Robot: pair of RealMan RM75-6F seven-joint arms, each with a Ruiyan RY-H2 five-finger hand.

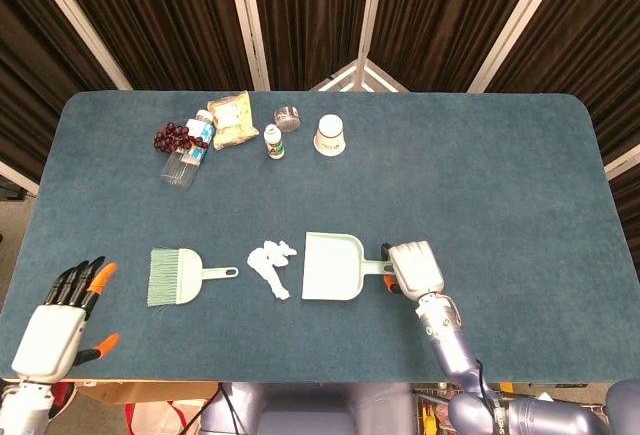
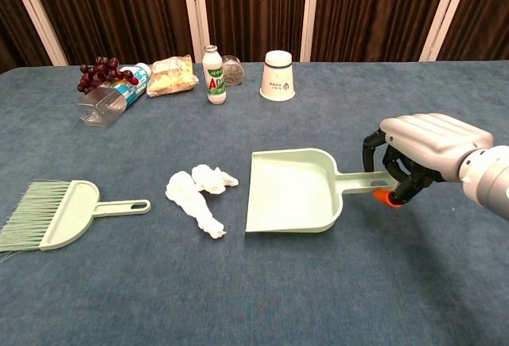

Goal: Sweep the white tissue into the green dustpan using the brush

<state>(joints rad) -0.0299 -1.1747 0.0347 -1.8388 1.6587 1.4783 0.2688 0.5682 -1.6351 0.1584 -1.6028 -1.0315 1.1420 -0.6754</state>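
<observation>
Chest view: blue felt-covered table point(image 2: 238, 298), right hand point(image 2: 421, 155) gripping the pale green plastic dustpan point(image 2: 290, 191) by its handle.
Green brush point(image 2: 60, 212) lies untouched far left; crumpled white tissue point(image 2: 199, 195) sits between them. Left hand point(image 1: 62, 320) hovers off-table, fingers spread, empty.

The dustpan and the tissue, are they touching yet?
Apart. The chest view shows a strip of blue table between the white tissue and the open edge of the green dustpan.
</observation>
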